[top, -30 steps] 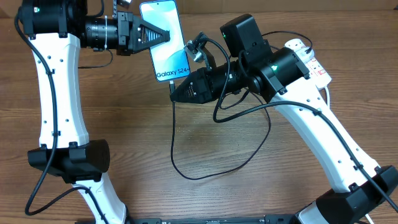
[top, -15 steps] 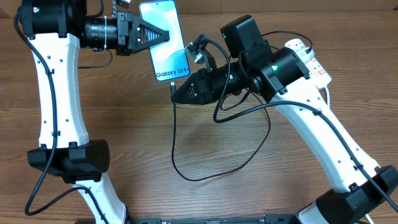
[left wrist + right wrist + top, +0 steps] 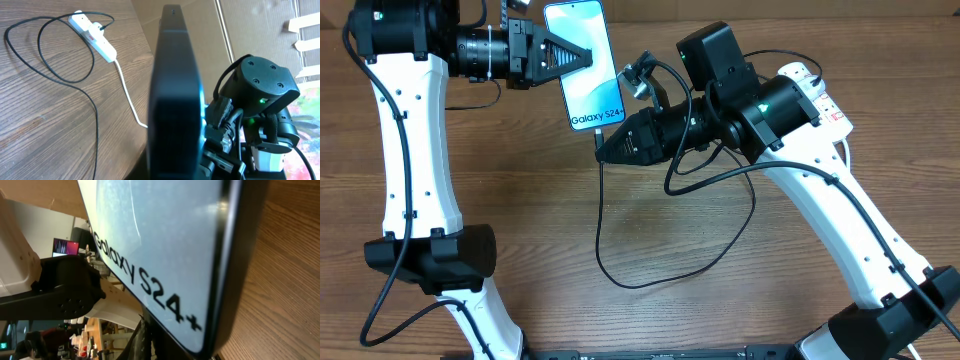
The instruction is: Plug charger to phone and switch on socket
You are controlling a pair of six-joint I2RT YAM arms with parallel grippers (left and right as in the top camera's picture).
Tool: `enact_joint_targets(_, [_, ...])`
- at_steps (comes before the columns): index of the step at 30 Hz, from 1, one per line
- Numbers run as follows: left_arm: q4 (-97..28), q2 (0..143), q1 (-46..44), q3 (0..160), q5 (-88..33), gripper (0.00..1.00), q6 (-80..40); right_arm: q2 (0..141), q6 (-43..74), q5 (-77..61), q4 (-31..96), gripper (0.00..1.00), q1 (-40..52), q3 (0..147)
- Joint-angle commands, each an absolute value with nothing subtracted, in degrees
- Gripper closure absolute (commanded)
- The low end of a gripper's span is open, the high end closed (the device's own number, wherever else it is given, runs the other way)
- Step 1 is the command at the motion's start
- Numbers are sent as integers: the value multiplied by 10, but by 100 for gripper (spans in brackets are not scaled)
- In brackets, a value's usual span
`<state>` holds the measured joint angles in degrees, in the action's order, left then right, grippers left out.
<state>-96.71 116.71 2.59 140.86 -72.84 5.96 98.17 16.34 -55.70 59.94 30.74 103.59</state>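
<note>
The phone, light-blue screen up with black "Galaxy S24+" text at its near end, is held off the table at the back. My left gripper is shut on its left side. My right gripper is shut at the phone's near end, with the charger running out of it as a thin black cable. The plug tip itself is hidden. The cable loops over the table to the white socket at the far right. The left wrist view shows the phone edge-on and the socket. The phone's screen fills the right wrist view.
A thick white lead runs from the socket toward the table edge. The wooden table carries the slack cable loop in its middle. My right arm reaches over the socket end of the table.
</note>
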Motion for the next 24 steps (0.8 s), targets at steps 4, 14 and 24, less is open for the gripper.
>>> enact_joint_targets(4, [-968, 1167, 22, 1411, -748, 96, 51, 980, 161, -566, 596, 96, 295, 1039])
enact_joint_targets(14, [-967, 1167, 22, 1411, -748, 96, 51, 980, 159, -572, 608, 96, 293, 1039])
enact_joint_targets(24, [-964, 1167, 22, 1411, -748, 96, 51, 980, 134, -601, 620, 96, 293, 1039])
